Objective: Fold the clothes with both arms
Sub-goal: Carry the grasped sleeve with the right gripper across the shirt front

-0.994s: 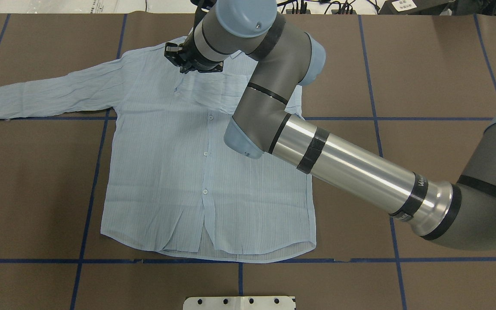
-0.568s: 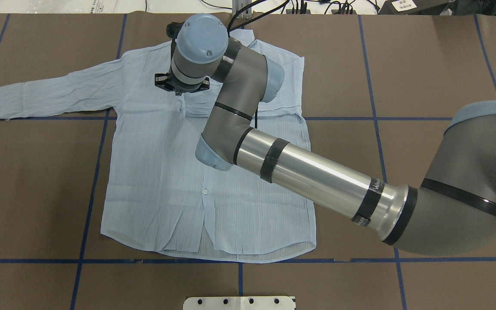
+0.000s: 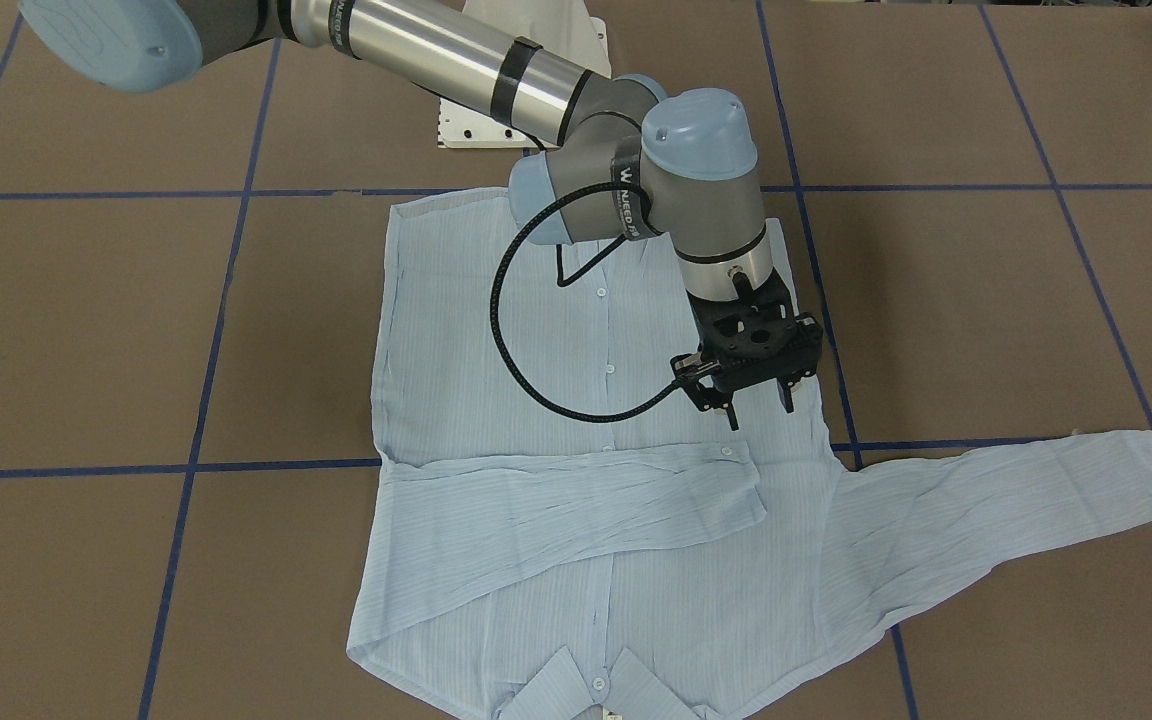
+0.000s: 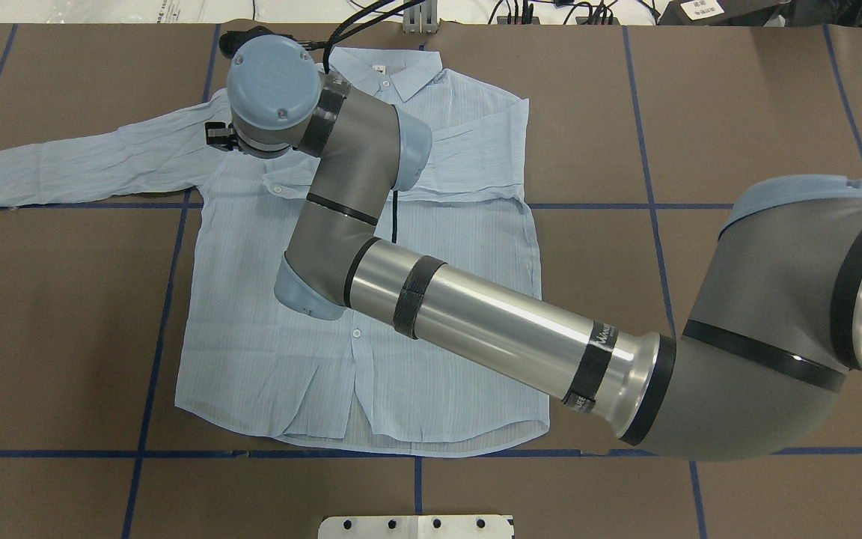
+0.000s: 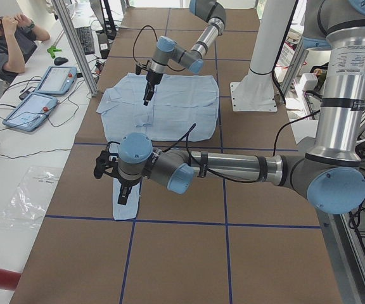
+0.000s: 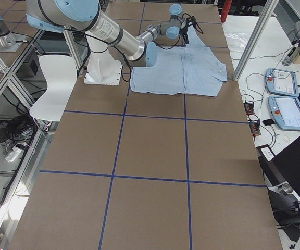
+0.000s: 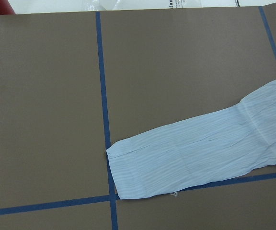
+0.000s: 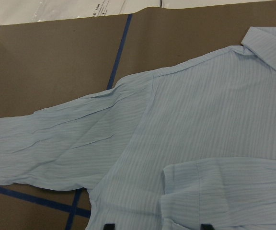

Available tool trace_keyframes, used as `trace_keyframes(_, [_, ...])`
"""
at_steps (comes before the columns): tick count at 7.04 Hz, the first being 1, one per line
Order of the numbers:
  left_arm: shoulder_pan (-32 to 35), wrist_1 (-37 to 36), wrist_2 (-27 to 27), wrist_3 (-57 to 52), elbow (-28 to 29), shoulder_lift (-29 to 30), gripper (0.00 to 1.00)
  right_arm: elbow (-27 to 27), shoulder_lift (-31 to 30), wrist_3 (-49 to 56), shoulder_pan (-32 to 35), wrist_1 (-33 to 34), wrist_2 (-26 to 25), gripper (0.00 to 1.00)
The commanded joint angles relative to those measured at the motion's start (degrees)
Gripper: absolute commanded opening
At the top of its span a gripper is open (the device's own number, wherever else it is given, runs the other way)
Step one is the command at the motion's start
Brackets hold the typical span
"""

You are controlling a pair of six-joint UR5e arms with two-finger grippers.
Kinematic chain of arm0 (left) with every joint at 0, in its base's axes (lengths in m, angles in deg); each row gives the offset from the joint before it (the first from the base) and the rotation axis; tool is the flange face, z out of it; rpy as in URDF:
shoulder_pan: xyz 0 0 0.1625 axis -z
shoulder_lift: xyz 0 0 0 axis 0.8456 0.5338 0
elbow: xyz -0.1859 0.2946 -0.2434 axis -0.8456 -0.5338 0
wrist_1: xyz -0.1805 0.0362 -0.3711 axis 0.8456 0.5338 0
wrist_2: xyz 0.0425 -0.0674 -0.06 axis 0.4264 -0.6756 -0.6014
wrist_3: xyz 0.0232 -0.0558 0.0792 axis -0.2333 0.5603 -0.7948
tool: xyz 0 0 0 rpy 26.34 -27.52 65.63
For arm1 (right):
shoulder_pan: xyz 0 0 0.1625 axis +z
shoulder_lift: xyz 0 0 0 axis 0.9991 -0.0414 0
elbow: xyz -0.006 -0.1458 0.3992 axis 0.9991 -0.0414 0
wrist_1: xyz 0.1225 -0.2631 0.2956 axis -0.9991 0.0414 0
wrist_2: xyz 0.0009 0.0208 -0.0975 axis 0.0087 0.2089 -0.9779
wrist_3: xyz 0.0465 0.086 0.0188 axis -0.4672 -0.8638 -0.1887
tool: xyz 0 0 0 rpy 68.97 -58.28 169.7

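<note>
The pale-blue shirt [image 4: 251, 359] lies flat, front up, with its collar [image 4: 393, 71] at the far edge. One sleeve [image 3: 576, 500] is folded across the chest. The other sleeve [image 4: 79, 165] stretches out toward the robot's left. My right gripper [image 3: 761, 410] hangs open and empty just above the shoulder of that outstretched sleeve; its fingertips [image 8: 109, 225] stand wide apart in the right wrist view. My left gripper [image 5: 124, 193] hovers over the sleeve's cuff [image 7: 143, 172]; I cannot tell whether it is open or shut.
Blue tape lines cross the brown table cover [image 4: 738, 112]. The white pedestal base [image 4: 416, 526] stands at the near edge. A person [image 5: 5, 38] sits past the far edge beside two tablets [image 5: 56, 79]. An aluminium post [image 5: 75, 44] stands there too.
My right arm has swung to the view's left, carrying its gripper from near the collar to the shoulder of the outstretched sleeve. The folded sleeve's cuff end has moved to the view's left.
</note>
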Motion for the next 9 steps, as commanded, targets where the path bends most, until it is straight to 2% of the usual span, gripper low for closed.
trace_keyframes(1, [-2.72, 4.23, 4.16, 7.01, 1.4, 0.23, 0.99, 4.58, -1.29, -1.21, 0.0, 3.68, 1.01, 1.0])
trace_keyframes(2, [-6.22, 9.84, 10.28, 14.55, 3.15, -0.03, 0.99, 13.93, -4.35, -0.26, 1.57, 18.59, 5.46, 1.0])
trace_keyframes(3, [-9.56, 19.12, 13.74, 20.54, 8.3, -0.3, 0.99, 22.98, -7.6, 0.79, 3.68, 29.71, 6.9, 1.0])
trace_keyframes(5, [-15.89, 32.43, 23.56, 29.78, 16.58, -0.3, 0.98, 30.25, -11.57, 2.89, 7.37, 39.96, 9.7, 1.0])
trace_keyframes(7, [-17.94, 37.47, 25.9, 31.32, 21.51, 0.66, 0.97, 43.4, -18.84, 14.89, 11.85, 51.91, 13.13, 1.0])
trace_keyframes(8, [-19.86, 38.54, 27.9, 33.93, 22.41, 1.1, 0.95, 50.51, -25.5, 18.35, 14.48, 52.84, 15.15, 1.0])
trace_keyframes(9, [-22.49, 38.64, 30.53, 36.57, 22.59, 1.45, 0.93, 53.89, -29.48, 22.64, 16.6, 52.84, 17.26, 1.0])
